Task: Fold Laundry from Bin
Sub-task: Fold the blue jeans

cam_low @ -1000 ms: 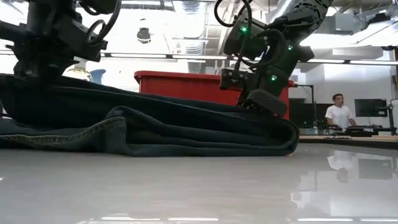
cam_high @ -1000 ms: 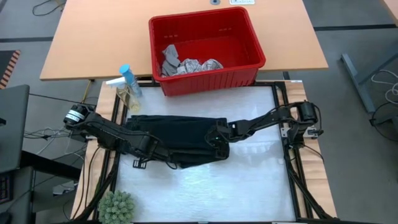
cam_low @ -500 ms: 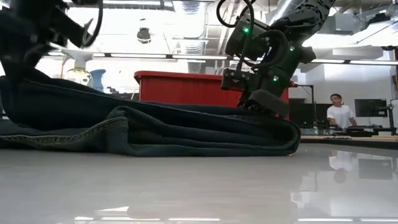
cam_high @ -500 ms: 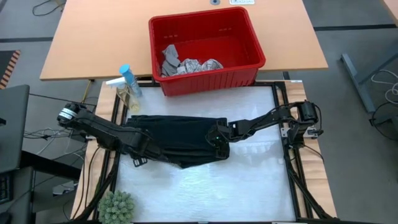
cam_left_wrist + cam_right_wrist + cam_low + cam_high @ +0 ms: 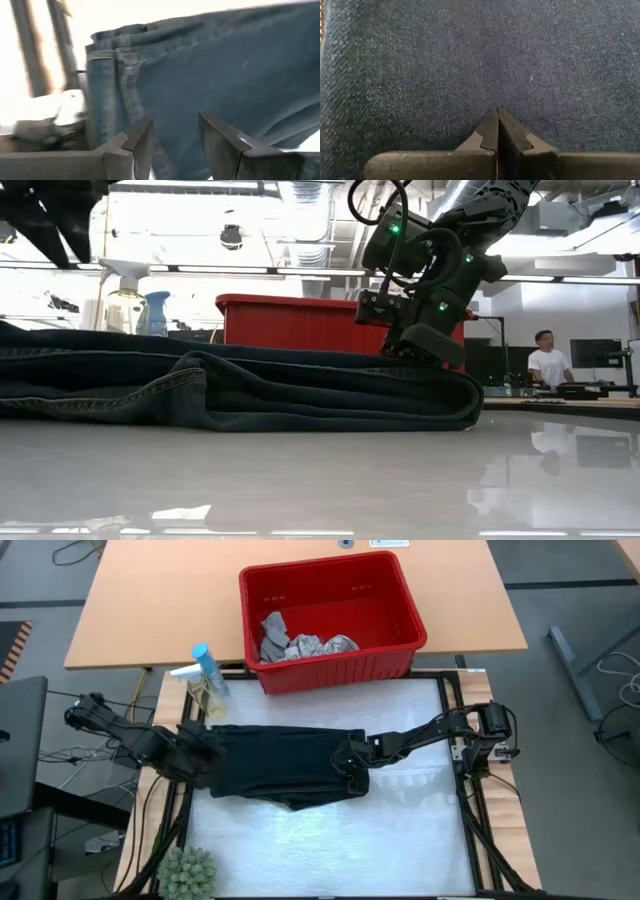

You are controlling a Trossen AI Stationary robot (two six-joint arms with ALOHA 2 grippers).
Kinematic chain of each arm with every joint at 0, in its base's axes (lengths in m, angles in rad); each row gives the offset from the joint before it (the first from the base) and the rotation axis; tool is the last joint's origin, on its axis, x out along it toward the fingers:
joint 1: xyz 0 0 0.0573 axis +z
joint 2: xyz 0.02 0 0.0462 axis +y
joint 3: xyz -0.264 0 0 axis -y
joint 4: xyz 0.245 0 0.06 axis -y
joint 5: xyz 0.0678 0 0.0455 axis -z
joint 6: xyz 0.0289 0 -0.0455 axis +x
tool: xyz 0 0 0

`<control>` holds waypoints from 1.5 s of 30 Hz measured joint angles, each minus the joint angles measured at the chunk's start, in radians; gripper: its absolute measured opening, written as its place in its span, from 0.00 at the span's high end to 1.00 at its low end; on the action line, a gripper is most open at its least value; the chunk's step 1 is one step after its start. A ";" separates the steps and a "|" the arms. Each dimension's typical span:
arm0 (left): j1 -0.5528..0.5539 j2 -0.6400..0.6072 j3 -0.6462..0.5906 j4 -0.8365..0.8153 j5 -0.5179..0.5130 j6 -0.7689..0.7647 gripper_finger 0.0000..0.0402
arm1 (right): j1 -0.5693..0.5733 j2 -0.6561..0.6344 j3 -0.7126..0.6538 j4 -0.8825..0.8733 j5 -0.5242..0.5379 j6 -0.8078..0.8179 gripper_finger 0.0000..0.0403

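Trousers point(image 5: 285, 762) lie folded, dark denim; left jaws point(image 5: 172, 145) parted, empty; right jaws point(image 5: 497, 131) closed, pressing them

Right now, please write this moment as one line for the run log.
trousers: folded on table | left end effector: open, off trousers | right end effector: shut, pressing trousers | bin: holds cloths

The folded trousers point(image 5: 285, 766) lie flat across the middle of the tabletop point(image 5: 400, 850), and the bin point(image 5: 330, 620) sits behind them with some laundry point(image 5: 295, 643) inside it. The left gripper point(image 5: 195, 745) is at the left end of the trousers, and the right gripper point(image 5: 350, 762) rests on their right part. A spray bottle point(image 5: 207, 675) stands just left of the bin, and what may be a small plant point(image 5: 187, 873) sits at the front left corner.
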 joint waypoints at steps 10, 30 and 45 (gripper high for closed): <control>-0.014 -0.109 -0.338 0.348 0.145 -0.073 0.65 | 0.000 0.000 -0.002 0.006 0.000 0.008 0.93; 0.061 0.187 -0.313 0.343 0.300 -0.110 0.65 | 0.000 0.000 -0.002 0.000 -0.001 0.027 0.93; 0.161 0.392 -0.246 0.723 0.198 0.081 0.65 | -0.027 -0.010 -0.021 -0.076 0.015 0.193 0.92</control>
